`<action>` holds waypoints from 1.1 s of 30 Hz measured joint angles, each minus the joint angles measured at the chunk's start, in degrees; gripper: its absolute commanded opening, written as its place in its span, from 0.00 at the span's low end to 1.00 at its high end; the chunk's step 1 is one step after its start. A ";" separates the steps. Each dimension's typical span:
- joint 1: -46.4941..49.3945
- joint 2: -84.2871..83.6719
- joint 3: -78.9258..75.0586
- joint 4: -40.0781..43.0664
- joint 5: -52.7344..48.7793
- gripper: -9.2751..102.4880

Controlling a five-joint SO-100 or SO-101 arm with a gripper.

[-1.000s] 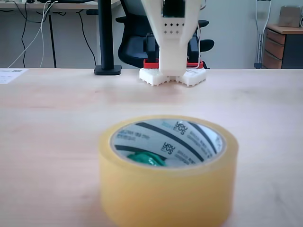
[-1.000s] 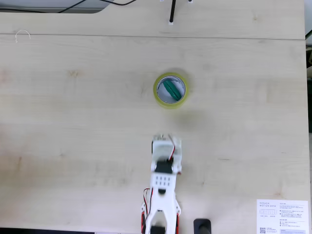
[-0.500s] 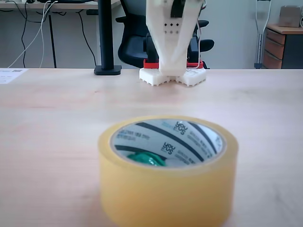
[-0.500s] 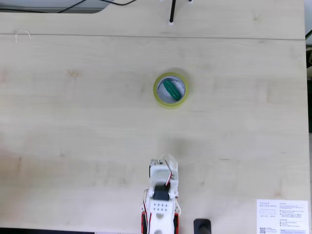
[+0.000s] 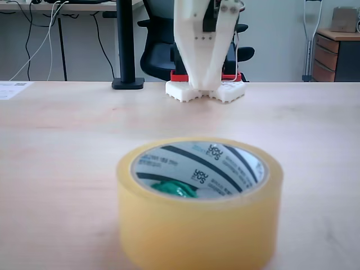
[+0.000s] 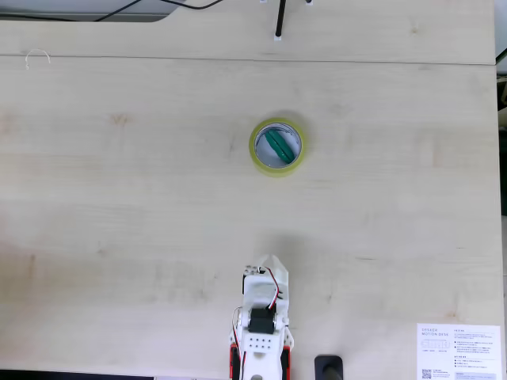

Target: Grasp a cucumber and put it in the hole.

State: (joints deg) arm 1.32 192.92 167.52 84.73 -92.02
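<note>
Cucumber [image 6: 277, 146]: one, inside the hole [image 6: 287, 154].
Tape roll [image 5: 197, 236]: one.
Gripper [image 6: 268, 264]: one, empty; jaws shut.

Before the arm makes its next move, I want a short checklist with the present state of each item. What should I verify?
1. Cucumber lies inside the hole of the tape roll: ok, seen from above and in the low fixed view.
2. Tape roll sits flat on the table, opening up: ok.
3. Tool is apart from the roll, near the arm's base: ok.
4. Tool holds nothing: ok, nothing green at its tip.
5. Tool open or shut: shut, the fingers are together.
6. Table between tool and roll is bare: ok; the paper sheet lies at the corner, out of the way.
</note>
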 measured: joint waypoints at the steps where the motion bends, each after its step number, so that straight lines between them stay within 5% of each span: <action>1: 0.00 0.00 0.70 0.00 0.09 0.08; 33: 0.00 0.00 8.53 -3.43 0.26 0.08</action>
State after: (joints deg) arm 1.32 192.92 176.04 81.30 -91.76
